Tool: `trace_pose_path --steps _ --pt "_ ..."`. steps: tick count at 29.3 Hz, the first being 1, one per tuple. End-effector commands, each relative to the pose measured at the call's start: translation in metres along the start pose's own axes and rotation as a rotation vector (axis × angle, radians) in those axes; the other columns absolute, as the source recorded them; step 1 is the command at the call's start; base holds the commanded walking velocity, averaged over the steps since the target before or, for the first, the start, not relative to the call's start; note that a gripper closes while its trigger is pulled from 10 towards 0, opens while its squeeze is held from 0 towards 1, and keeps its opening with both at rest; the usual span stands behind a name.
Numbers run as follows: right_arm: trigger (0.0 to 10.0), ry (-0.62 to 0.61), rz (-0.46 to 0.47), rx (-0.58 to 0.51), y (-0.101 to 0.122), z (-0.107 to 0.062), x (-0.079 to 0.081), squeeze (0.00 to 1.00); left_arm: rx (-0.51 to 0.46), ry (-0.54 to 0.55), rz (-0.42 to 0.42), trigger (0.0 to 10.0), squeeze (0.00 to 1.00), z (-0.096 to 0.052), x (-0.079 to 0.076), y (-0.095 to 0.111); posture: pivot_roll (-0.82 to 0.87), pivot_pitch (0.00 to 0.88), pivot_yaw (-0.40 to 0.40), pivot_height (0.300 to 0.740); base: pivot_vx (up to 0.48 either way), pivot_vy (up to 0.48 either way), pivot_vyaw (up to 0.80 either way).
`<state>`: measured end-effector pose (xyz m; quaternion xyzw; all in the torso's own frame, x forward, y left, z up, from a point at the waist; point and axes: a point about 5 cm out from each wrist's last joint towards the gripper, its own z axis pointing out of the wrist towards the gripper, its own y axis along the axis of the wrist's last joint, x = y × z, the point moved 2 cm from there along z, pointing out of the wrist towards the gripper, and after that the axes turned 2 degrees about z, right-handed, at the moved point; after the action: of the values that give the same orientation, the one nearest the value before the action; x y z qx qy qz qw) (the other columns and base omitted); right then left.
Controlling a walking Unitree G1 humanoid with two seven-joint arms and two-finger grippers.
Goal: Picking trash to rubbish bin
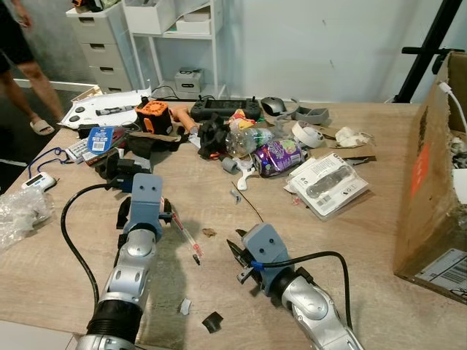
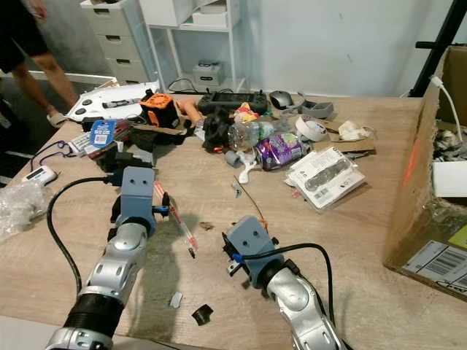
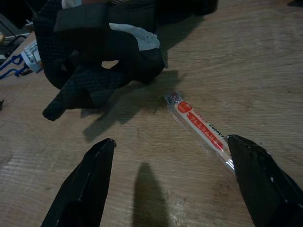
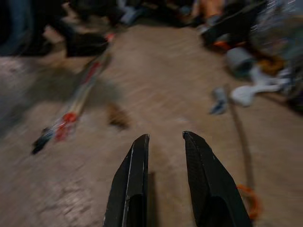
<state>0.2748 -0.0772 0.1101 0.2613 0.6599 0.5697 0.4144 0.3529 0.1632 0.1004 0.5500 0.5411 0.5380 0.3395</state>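
Trash covers the far half of the table (image 1: 306,240): a purple wrapper (image 1: 277,157), a clear bottle (image 1: 248,138), a blister pack (image 1: 328,184) and tape (image 1: 306,133) lie toward the far edge. In the left eye view, a thin wrapped stick (image 1: 186,240) lies nearer the near edge, just beside the left gripper (image 1: 166,216). A cardboard box (image 1: 434,182) stands at the right edge and probably serves as the bin.

In the right eye view, the right gripper (image 2: 232,264) hovers low over bare wood near the middle, close to a small brown scrap (image 2: 206,226).

In the left wrist view, the fingers (image 3: 83,187) are spread wide, and the stick runs from between them to touch the right-hand finger. A black glove (image 3: 94,61) lies beyond.

In the right wrist view, which is blurred, the fingers (image 4: 130,182) are a little apart and hold nothing.

To do this step well, I think the left gripper should centre over the stick, come down flat to the wood, and close slowly so the stick does not slide away.
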Motion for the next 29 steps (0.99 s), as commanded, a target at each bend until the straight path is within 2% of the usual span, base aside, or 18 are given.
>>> trace_pose_path --steps 1,4,6,7,8,11,12,14,18,19,21,22,24,29 --pt "10.0 -0.023 0.015 -0.007 0.0 -0.002 0.0 0.0 0.15 0.015 0.04 10.0 1.0 -0.004 -0.001 -0.033 -0.18 0.153 0.131 0.74 0.0 0.0 0.0" --pt "10.0 -0.025 0.012 0.001 -0.001 -0.002 0.0 0.0 0.205 0.002 0.028 10.0 1.0 -0.006 -0.003 -0.04 -0.18 0.151 0.134 0.74 0.0 0.0 0.0" --pt "10.0 -0.032 0.016 0.0 -0.001 -0.002 -0.001 0.0 0.247 -0.006 -0.033 10.0 1.0 -0.008 -0.006 -0.045 -0.18 0.152 0.137 0.74 0.0 0.0 0.0" --pt "10.0 -0.037 0.019 -0.001 -0.001 -0.002 -0.002 0.0 0.276 -0.007 -0.093 10.0 1.0 -0.01 -0.007 -0.046 -0.17 0.151 0.138 0.74 0.0 0.0 0.0" --pt "10.0 -0.046 0.022 -0.003 -0.001 -0.001 -0.003 0.0 0.312 -0.006 -0.188 10.0 0.45 -0.011 -0.01 -0.047 -0.17 0.15 0.139 0.74 0.0 0.0 0.0" --pt "10.0 -0.049 0.022 -0.004 -0.001 0.0 -0.004 0.0 0.321 -0.005 -0.224 10.0 0.45 -0.011 -0.011 -0.047 -0.17 0.15 0.139 0.74 0.0 0.0 0.0" --pt "10.0 -0.053 0.022 -0.006 -0.001 0.0 -0.005 0.0 0.315 0.004 -0.273 10.0 0.19 -0.01 -0.011 -0.043 -0.17 0.151 0.14 0.74 0.0 0.0 0.0" --pt "10.0 -0.061 0.022 -0.011 0.0 0.001 -0.007 0.0 0.29 0.01 -0.377 10.0 0.2 -0.007 -0.011 -0.036 -0.17 0.15 0.143 0.74 0.0 0.0 0.0" --pt "10.0 -0.066 0.02 -0.011 0.001 0.001 -0.007 0.0 0.264 -0.007 -0.437 10.0 0.21 -0.004 -0.012 -0.027 -0.17 0.148 0.148 0.74 0.0 0.0 0.0" --pt "10.0 -0.069 0.021 -0.011 0.0 0.001 -0.007 0.0 0.247 -0.028 -0.452 10.0 0.68 -0.003 -0.014 -0.022 -0.17 0.149 0.149 0.74 0.0 0.0 0.0" --pt "10.0 -0.07 0.021 -0.011 0.0 0.0 -0.007 0.0 0.235 -0.043 -0.463 10.0 0.68 -0.003 -0.016 -0.018 -0.17 0.149 0.149 0.74 0.0 0.0 0.0" --pt "10.0 -0.072 0.022 -0.01 0.0 0.0 -0.007 0.0 0.22 -0.061 -0.471 10.0 1.0 -0.004 -0.018 -0.014 -0.17 0.149 0.152 0.74 0.0 0.0 0.0" --pt "10.0 -0.074 0.021 -0.009 0.0 -0.001 -0.007 0.0 0.185 -0.085 -0.431 10.0 1.0 -0.004 -0.021 -0.006 -0.17 0.149 0.155 0.74 0.0 0.0 0.0" --pt "10.0 -0.078 0.02 -0.008 -0.001 -0.001 -0.007 0.0 0.15 -0.113 -0.396 10.0 1.0 -0.005 -0.025 0.001 -0.17 0.15 0.156 0.74 0.0 0.0 0.0"
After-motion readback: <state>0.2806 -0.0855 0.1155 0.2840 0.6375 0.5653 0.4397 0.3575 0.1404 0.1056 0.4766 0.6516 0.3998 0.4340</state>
